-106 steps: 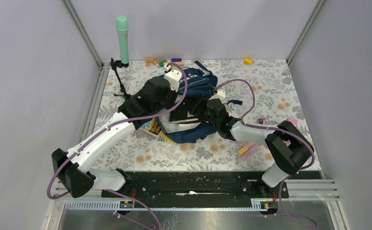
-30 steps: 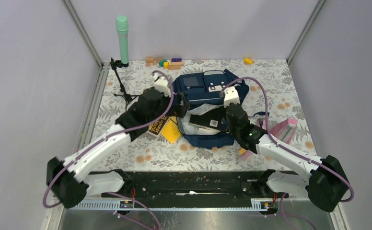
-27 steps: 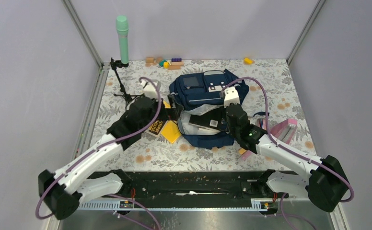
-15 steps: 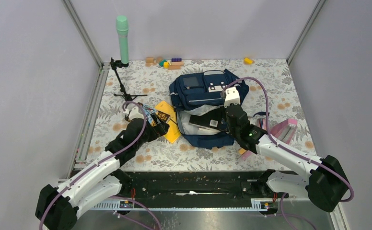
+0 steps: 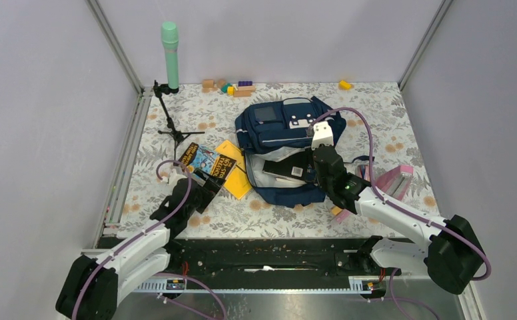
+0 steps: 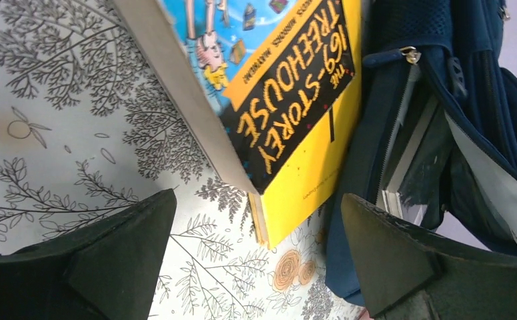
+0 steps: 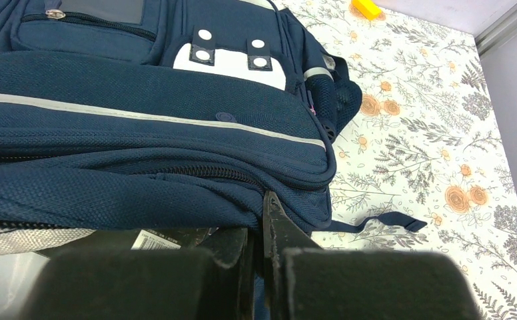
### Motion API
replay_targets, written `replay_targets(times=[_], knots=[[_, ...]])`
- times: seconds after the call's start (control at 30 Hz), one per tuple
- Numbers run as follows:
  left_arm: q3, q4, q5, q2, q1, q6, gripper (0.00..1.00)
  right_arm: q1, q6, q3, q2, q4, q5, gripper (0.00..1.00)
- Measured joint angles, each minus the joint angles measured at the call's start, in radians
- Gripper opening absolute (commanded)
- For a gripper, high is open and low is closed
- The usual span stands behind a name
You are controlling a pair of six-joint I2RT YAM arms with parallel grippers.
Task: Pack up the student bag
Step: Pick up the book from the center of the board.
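Left gripper (image 6: 257, 200), jaws spread and empty, has come down to 8 o'clock of the mid-table student bag (image 5: 279, 127), beside the treehouse book (image 5: 206, 161) at its 9 o'clock. Right gripper (image 7: 260, 220) pinches the bag's opening; the book appears next for packing.

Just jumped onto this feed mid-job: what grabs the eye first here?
The navy student bag dominates mid-table. Its main compartment gapes open with a dark flat item inside, and the right claw appears to pinch the flap's edge. Just left of the bag lies a blue-and-black Treehouse book, with the open left claw hovering over its near corner.
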Motion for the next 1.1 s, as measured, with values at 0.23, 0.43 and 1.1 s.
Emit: replay_targets(times=[0.23,0.43,1.1], knots=[[-0.075,0.171,0.002,0.053,0.010,-0.088,0.99,0.000,0.010,0.000,0.000,0.000,-0.002,0.00],[-0.145,0.374,-0.010,0.109,0.012,-0.132,0.99,0.000,0.014,0.000,0.000,0.000,-0.002,0.00],[-0.188,0.705,-0.085,0.290,0.012,-0.070,0.99,0.000,0.014,0.000,-0.005,-0.001,-0.003,0.00]])
